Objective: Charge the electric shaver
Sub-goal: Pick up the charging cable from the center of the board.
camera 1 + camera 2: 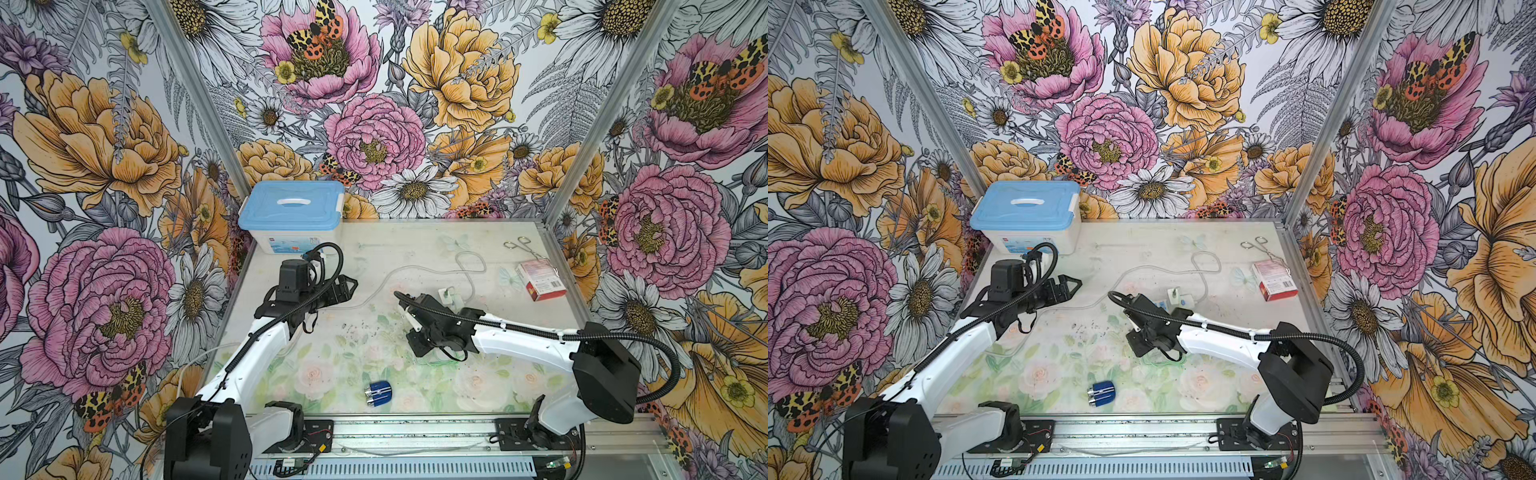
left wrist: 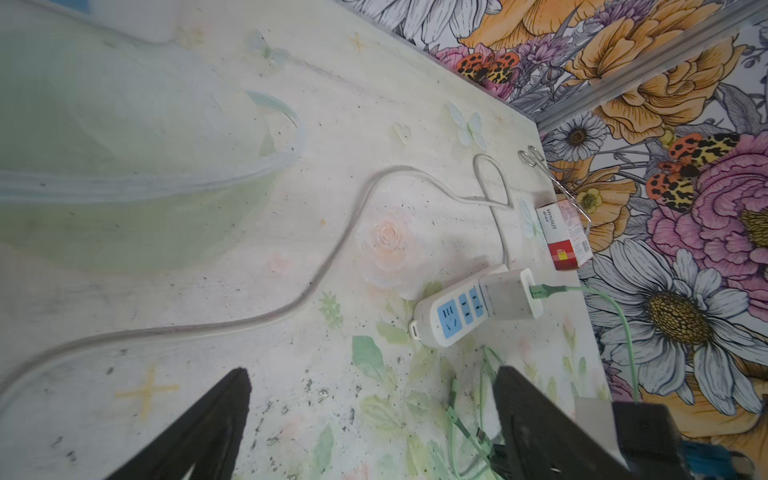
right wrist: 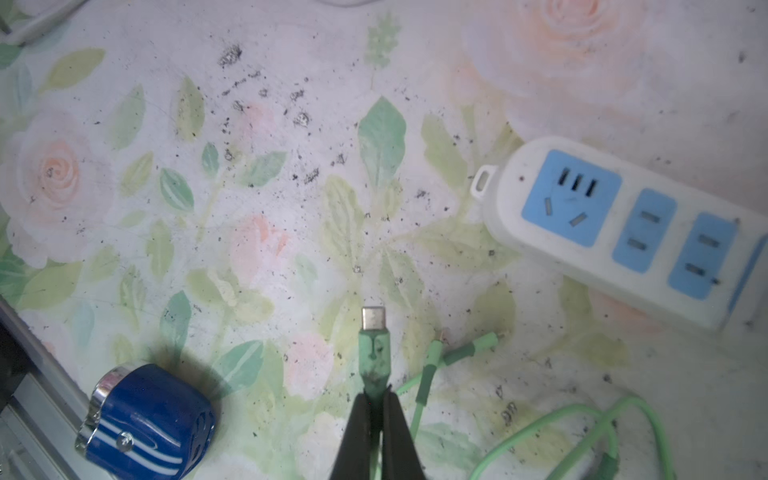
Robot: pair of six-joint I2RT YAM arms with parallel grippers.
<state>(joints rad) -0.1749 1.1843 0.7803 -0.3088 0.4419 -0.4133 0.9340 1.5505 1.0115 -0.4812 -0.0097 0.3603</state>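
Right wrist view: right claw (image 3: 376, 395) pinches the green cable plug (image 3: 375, 345) near the electric shaver (image 3: 145, 419); left claw (image 2: 371, 374) gapes.

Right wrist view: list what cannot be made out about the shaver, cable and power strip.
- Rounded dark blue shaver with silver end: charging port not on the faces shown.
- Green cable plug: rear hidden inside the shut right hand.
- White power strip with blue sockets: far end cut off by the frame edge.
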